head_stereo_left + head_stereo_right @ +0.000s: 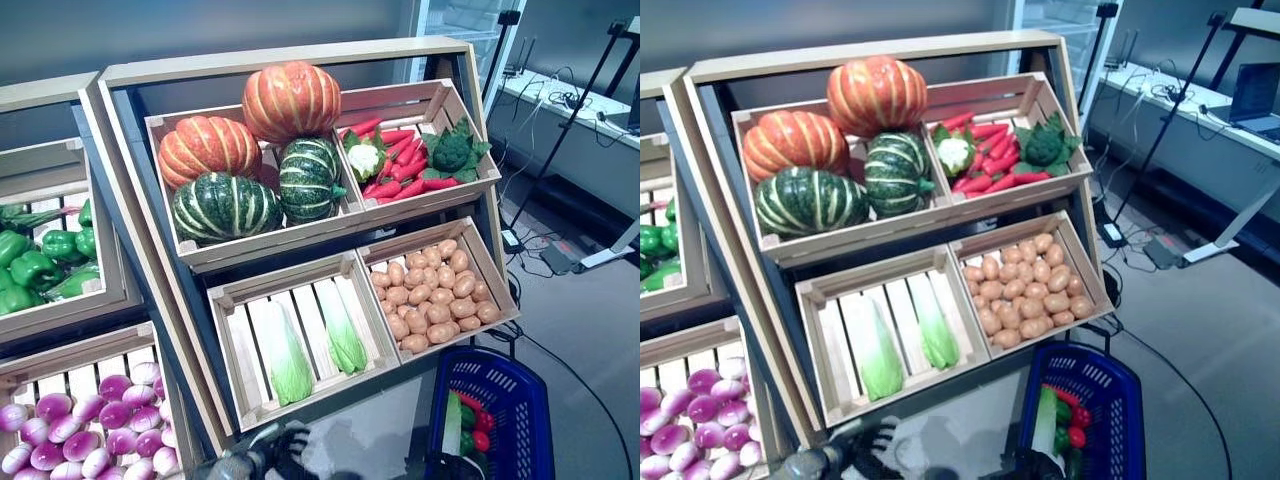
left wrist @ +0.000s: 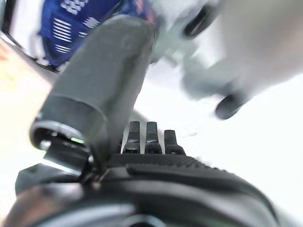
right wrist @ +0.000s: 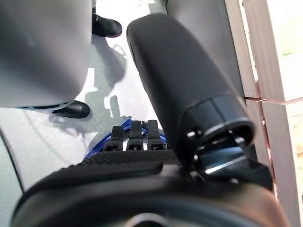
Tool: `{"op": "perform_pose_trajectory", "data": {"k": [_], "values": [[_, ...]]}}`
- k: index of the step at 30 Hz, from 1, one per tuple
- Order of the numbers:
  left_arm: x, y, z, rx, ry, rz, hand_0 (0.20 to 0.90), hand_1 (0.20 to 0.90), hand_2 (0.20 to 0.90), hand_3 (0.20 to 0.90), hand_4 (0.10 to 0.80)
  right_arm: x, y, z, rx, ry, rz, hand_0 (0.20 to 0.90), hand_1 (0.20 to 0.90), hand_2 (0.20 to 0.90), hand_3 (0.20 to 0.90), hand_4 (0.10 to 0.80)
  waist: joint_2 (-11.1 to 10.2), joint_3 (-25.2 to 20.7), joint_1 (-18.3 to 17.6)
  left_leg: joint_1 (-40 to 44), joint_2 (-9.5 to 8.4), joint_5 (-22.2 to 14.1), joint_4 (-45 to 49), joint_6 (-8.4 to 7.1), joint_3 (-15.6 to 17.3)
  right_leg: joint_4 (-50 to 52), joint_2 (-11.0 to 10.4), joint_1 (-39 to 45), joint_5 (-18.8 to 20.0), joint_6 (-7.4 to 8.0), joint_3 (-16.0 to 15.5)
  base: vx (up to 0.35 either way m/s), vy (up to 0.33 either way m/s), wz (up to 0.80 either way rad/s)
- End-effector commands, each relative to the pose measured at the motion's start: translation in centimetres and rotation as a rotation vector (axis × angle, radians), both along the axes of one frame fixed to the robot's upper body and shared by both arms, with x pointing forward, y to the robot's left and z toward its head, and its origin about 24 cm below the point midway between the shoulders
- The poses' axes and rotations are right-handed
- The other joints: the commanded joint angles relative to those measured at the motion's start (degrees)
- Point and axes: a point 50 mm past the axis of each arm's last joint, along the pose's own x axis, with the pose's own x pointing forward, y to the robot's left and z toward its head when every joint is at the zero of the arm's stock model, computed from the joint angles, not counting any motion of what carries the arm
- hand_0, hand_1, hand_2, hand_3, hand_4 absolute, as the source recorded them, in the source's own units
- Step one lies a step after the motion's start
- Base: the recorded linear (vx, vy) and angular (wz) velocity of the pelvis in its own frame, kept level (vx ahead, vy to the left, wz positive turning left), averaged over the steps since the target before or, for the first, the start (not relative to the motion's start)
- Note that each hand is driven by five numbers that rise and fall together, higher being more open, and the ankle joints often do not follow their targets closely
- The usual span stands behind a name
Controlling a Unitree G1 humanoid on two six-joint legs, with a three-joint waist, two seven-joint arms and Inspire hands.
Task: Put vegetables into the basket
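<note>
The blue plastic mesh basket (image 1: 500,395) stands on the floor just below the wooden crate of brown potatoes (image 1: 437,292), holding red and green vegetables (image 1: 472,425). Two pale green cabbages (image 1: 315,345) lie in the slatted crate (image 1: 232,310) beside it, with room between them. The left hand (image 2: 151,142) and right hand (image 3: 135,137) hang low, fingers straight, holding nothing

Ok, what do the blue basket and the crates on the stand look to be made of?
The blue basket looks like moulded plastic: glossy, with a perforated grid in its walls. The crates look like unfinished pale wood: separate slats with gaps between them and square corner blocks. The look alone cannot rule out a wood imitation.
</note>
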Motion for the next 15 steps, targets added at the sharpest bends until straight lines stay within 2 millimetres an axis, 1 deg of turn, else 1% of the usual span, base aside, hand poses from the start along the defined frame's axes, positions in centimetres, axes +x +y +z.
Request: {"op": "perform_pose_trajectory", "data": {"k": [1, 2, 3, 4, 7, 9, 10, 12, 13, 14, 15], "values": [[7.4, 2.2, 6.4, 0.142, -0.321, -0.08, 0.9, 0.9, 0.9, 0.9, 0.8, 3.2, -1.8, 1.4, -0.052, -0.099, 0.055, 0.9, 0.9, 0.9, 0.9, 0.8, 1.4, 3.77, 0.26, 4.18, 2.87, -7.07, 0.55, -2.05, 1.68, 0.09, -2.13, -5.73, 6.69, 0.58, -0.29, 0.0, 0.0, 0.0], [8.0, 2.7, 7.5, 0.172, -0.346, -0.098, 0.9, 0.9, 0.9, 0.9, 0.8, 3.0, -2.0, 1.4, -0.054, -0.098, 0.051, 0.9, 0.9, 0.9, 0.9, 0.8, 1.51, 3.83, 0.28, 4.04, 2.94, -6.97, 0.55, -2.1, 1.7, 0.03, -2.07, -5.83, 6.72, 0.56, -0.32, -0.014, -0.031, 0.01], [8.7, 3.5, 9.2, 0.232, -0.382, -0.141, 0.9, 0.9, 0.9, 0.9, 0.8, 2.6, -2.3, 1.3, -0.059, -0.097, 0.044, 0.9, 0.9, 0.9, 0.9, 0.8, 1.75, 3.85, 0.31, 3.75, 2.97, -6.89, 0.55, -2.13, 1.72, -0.07, -2.05, -5.98, 6.74, 0.55, -0.47, -0.015, -0.036, 0.01], [9.1, 3.8, 10.1, 0.272, -0.406, -0.171, 0.9, 0.9, 0.9, 0.9, 0.8, 2.5, -2.4, 1.3, -0.06, -0.097, 0.04, 0.9, 0.9, 0.9, 0.9, 0.8, 1.85, 3.89, 0.31, 3.58, 2.98, -6.82, 0.55, -2.16, 1.67, -0.14, -2.03, -6.08, 6.77, 0.52, -0.57, -0.021, -0.037, 0.01], [10.3, 4.6, 13.0, 0.389, -0.479, -0.259, 0.9, 0.9, 0.9, 0.9, 0.8, 2.3, -2.8, 1.4, -0.062, -0.103, 0.023, 0.9, 0.9, 0.9, 0.9, 0.8, 2.22, 4.0, 0.3, 2.63, 3.01, -6.44, 0.55, -2.29, 1.16, -0.2, -1.8, -6.56, 6.76, 0.3, -0.99, -0.036, -0.037, 0.06], [11.3, 4.9, 15.3, 0.524, -0.537, -0.359, 0.9, 0.9, 0.9, 0.9, 0.8, 2.0, -3.2, 1.5, -0.064, -0.113, 0.01, 0.9, 0.9, 0.9, 0.9, 0.8, 2.58, 4.24, 0.22, 1.67, 2.9, -6.2, 0.55, -2.37, 0.55, 0.41, -1.53, -7.09, 6.23, 0.0, -1.49, -0.052, -0.052, 0.1], [11.8, 5.0, 16.2, 0.59, -0.563, -0.392, 0.9, 0.9, 0.9, 0.9, 0.8, 2.0, -3.3, 1.5, -0.067, -0.117, 0.005, 0.9, 0.9, 0.9, 0.9, 0.8, 2.75, 4.54, 0.12, 1.4, 2.88, -6.05, 0.55, -2.38, 0.28, 0.72, -1.48, -7.46, 6.11, -0.16, -1.57, -0.05, -0.044, 0.12], [12.1, 5.2, 16.8, 0.651, -0.58, -0.41, 0.9, 0.9, 0.9, 0.9, 0.8, 2.2, -3.6, 1.6, -0.07, -0.121, 0.001, 0.9, 0.9, 0.9, 0.9, 0.8, 2.88, 4.94, 0.01, 1.12, 2.89, -5.87, 0.55, -2.42, 0.01, 0.88, -1.44, -7.81, 6.05, -0.35, -1.62, -0.045, -0.03, 0.12], [12.4, 5.7, 17.0, 0.661, -0.569, -0.38, 0.9, 0.9, 0.9, 0.9, 0.8, 2.3, -3.8, 1.7, -0.077, -0.126, 0.005, 0.9, 0.9, 0.9, 0.9, 0.8, 2.99, 5.4, -0.13, 0.87, 2.91, -5.65, 0.55, -2.46, -0.09, 1.21, -1.3, -8.22, 5.92, -0.6, -1.5, -0.091, -0.021, 0.07], [12.8, 5.9, 17.5, 0.726, -0.595, -0.391, 0.9, 0.9, 0.9, 0.9, 0.8, 2.8, -4.3, 2.0, -0.085, -0.142, -0.003, 0.9, 0.9, 0.9, 0.9, 0.8, 3.2, 6.36, -0.26, 0.25, 3.02, -5.16, 0.55, -2.54, -0.18, 1.97, -1.08, -9.08, 5.67, -0.99, -1.27, -0.086, -0.016, 0.04], [12.9, 5.9, 17.6, 0.734, -0.601, -0.395, 0.9, 0.9, 0.9, 0.9, 0.8, 2.9, -4.4, 2.1, -0.086, -0.145, -0.006, 0.9, 0.9, 0.9, 0.9, 0.8, 3.24, 6.51, -0.25, 0.18, 3.05, -5.09, 0.55, -2.57, -0.22, 2.14, -1.04, -9.22, 5.59, -1.04, -1.22, -0.091, -0.013, 0.03]]}}
